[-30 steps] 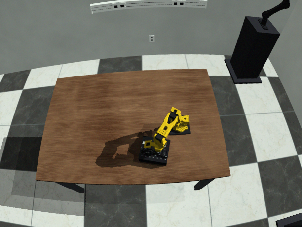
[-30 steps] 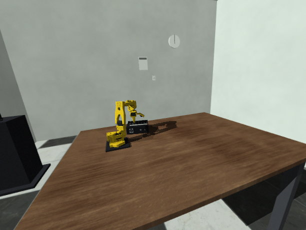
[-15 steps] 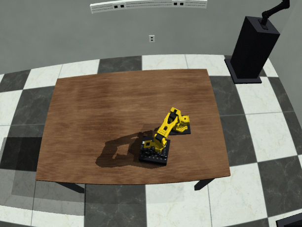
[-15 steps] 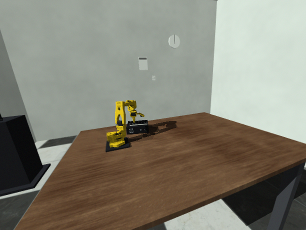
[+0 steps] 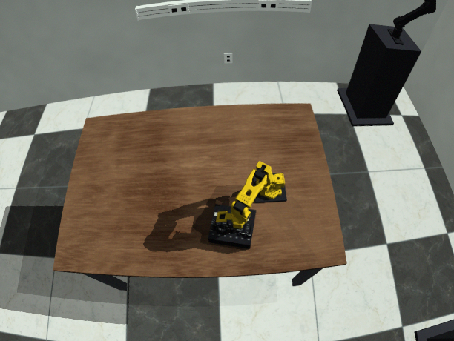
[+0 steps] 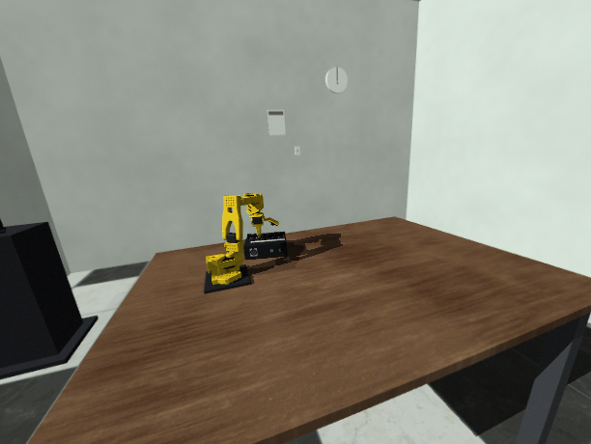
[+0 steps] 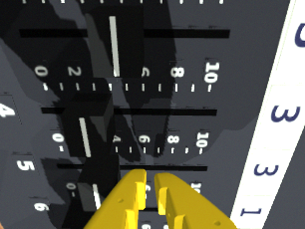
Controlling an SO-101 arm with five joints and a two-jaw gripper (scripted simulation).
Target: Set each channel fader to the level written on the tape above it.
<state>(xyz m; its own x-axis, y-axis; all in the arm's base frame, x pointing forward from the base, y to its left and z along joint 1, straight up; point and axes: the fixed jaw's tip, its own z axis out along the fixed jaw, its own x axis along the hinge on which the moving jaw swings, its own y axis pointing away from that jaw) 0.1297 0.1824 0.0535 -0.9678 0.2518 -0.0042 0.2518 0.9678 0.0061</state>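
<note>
A broad wooden table (image 5: 148, 156) filled the room's middle, checkered floor (image 5: 400, 193) all around it and a black pedestal (image 5: 378, 74) off in the corner. On the table's right half stood the yellow arm (image 5: 256, 183) on its black base plate (image 5: 283, 198), folded forward and down over the lighting desk (image 5: 222, 239), a small black box just beside the base. From the side view, the desk (image 6: 270, 250) sat behind the arm (image 6: 231, 217), the wrist pointing straight down at its top.

Up close, the gripper (image 7: 150, 186) had its two yellow fingers drawn together, only a thin slit between them, nothing held. It hung over the lower fader tracks. One fader cap (image 7: 115, 45), white stripe down its middle, sat near four on its scale; the next cap (image 7: 85, 135) sat near two; a third (image 7: 96, 195) showed just left of the fingers. The white tape strip (image 7: 274, 129) ran down the right, reading three, three, one.
</note>
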